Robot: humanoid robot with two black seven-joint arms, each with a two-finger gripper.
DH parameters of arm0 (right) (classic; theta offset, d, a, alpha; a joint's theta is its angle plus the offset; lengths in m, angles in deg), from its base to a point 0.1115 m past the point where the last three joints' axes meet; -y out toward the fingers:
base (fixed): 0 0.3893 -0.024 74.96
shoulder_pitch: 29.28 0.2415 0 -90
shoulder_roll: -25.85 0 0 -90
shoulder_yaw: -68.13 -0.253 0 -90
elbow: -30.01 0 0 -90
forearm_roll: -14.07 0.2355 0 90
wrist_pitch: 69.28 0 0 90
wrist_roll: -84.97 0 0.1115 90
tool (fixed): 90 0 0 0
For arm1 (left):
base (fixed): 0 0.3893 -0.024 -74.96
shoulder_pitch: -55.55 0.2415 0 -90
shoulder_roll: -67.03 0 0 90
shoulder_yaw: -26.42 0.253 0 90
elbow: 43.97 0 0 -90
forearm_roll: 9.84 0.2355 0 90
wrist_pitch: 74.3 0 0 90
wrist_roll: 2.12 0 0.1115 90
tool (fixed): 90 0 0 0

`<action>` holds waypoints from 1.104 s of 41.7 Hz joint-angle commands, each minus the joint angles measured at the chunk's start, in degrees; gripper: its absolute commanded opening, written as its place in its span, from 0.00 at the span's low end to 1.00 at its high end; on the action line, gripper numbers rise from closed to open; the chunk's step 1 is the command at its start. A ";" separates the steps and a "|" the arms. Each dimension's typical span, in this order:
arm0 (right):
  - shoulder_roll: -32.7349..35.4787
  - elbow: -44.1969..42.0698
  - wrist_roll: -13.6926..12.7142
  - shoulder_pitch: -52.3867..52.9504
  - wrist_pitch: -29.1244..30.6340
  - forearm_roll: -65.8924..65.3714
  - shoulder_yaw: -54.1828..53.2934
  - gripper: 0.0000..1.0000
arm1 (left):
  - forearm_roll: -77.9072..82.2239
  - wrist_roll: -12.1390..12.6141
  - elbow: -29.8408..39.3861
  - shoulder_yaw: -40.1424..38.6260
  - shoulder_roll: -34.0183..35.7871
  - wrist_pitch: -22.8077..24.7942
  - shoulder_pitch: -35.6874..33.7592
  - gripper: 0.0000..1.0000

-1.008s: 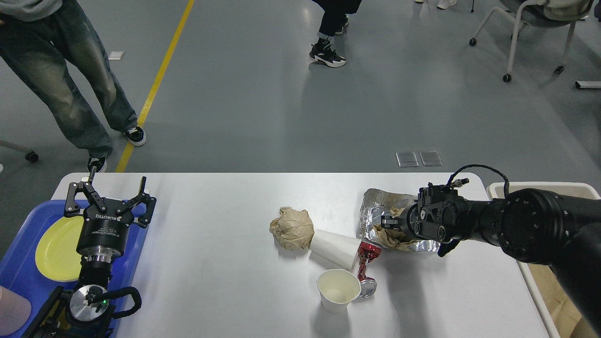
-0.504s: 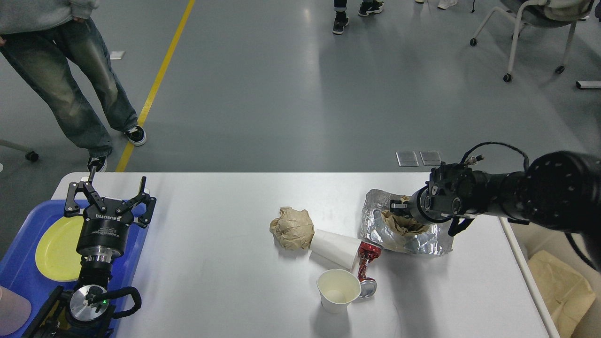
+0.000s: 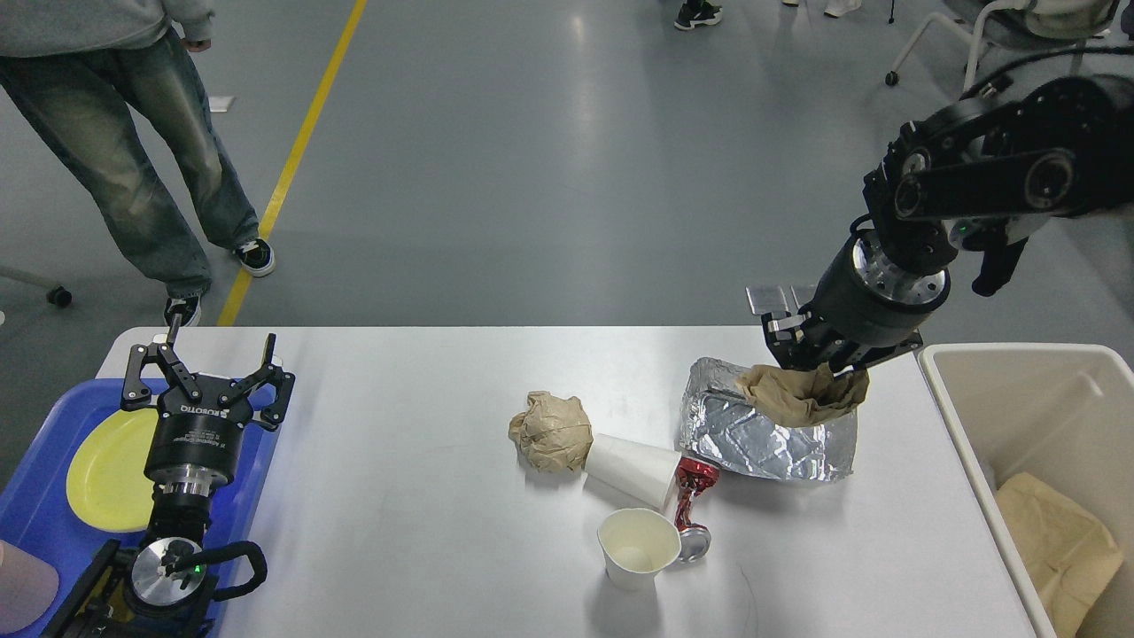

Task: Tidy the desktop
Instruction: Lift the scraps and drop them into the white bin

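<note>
White tabletop [image 3: 425, 496] fills the lower view. Right arm reaches down from the upper right; its gripper [image 3: 811, 368] clamps a brown paper wad [image 3: 802, 396] above the foil [image 3: 762, 439]. Left gripper [image 3: 208, 368] points level toward the table's far edge, fingers spread wide, over the blue tray [image 3: 35, 496].
</note>
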 commanded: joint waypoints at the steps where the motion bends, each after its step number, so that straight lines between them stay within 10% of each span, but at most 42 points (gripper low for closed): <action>1: 1.92 7.45 0.06 7.99 1.23 -0.15 0.19 0.00 | -0.06 -0.01 -0.01 0.00 0.00 0.00 0.01 0.96; 22: 6.93 5.26 -0.12 4.14 -6.93 0.20 10.72 0.00 | -0.06 -0.10 -0.01 0.00 0.00 0.00 0.01 0.96; 46: 27.59 -42.97 0.32 -49.10 -13.88 -0.51 -2.35 0.00 | -0.06 -0.10 -0.01 0.00 0.00 0.00 0.01 0.96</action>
